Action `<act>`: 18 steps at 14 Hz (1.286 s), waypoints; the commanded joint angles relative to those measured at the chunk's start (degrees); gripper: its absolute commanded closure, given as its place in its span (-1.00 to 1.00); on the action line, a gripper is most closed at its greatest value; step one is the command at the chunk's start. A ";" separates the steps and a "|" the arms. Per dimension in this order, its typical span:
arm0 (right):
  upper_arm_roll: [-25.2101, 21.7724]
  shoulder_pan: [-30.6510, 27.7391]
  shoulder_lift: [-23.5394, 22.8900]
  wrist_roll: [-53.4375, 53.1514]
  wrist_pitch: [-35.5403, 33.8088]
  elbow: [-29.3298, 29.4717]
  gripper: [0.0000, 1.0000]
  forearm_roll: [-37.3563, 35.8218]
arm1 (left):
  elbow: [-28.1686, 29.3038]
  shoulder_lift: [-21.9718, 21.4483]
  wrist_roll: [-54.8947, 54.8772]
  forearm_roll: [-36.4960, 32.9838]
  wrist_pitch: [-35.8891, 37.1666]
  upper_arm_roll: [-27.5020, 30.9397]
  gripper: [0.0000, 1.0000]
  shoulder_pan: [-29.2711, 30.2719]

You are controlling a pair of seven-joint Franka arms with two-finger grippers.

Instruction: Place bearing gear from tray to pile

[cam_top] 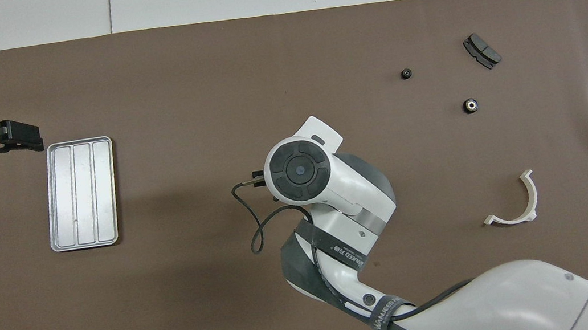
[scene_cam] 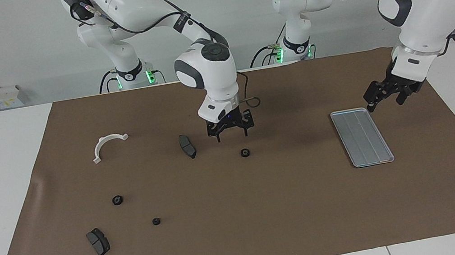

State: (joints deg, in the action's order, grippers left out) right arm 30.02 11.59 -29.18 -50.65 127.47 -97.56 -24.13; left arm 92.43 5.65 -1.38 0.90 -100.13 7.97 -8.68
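The silver ridged tray lies empty toward the left arm's end of the table; it also shows in the overhead view. One black bearing gear sits on the brown mat mid-table. My right gripper hangs open and empty just above the mat, a little nearer the robots than that gear. In the overhead view its own wrist hides the gripper and the gear. My left gripper is open and empty high by the tray's corner farthest from the robots; it also shows in the overhead view.
The pile is spread toward the right arm's end: a white half-ring bracket, a dark brake pad beside my right gripper, another brake pad, and two more black gears.
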 commanded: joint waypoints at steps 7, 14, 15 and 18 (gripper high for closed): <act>2.24 0.45 -7.99 -4.46 4.53 4.30 -1.00 -7.60 | 4.24 -8.37 -1.87 -2.84 8.83 -1.29 -1.00 -1.25; 2.24 -0.16 -7.91 -4.11 5.16 2.11 -0.57 -8.56 | 8.56 -9.87 -1.35 -2.75 2.83 -1.12 -1.00 -0.81; 2.24 -0.16 -7.91 -4.11 5.16 1.93 -0.47 -8.56 | 8.47 -9.87 -1.34 -2.75 2.23 -1.12 -1.00 -0.55; 2.24 -0.16 -7.82 -4.02 5.07 1.58 -0.41 -8.56 | 8.47 -9.87 -1.34 -2.75 2.57 -1.03 -1.00 -0.37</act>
State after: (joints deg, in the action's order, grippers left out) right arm 31.43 12.38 -36.85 -53.44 131.38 -95.10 -30.72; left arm 98.89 -2.53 -2.53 -0.59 -96.76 6.87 -8.98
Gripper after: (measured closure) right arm 0.260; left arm 0.000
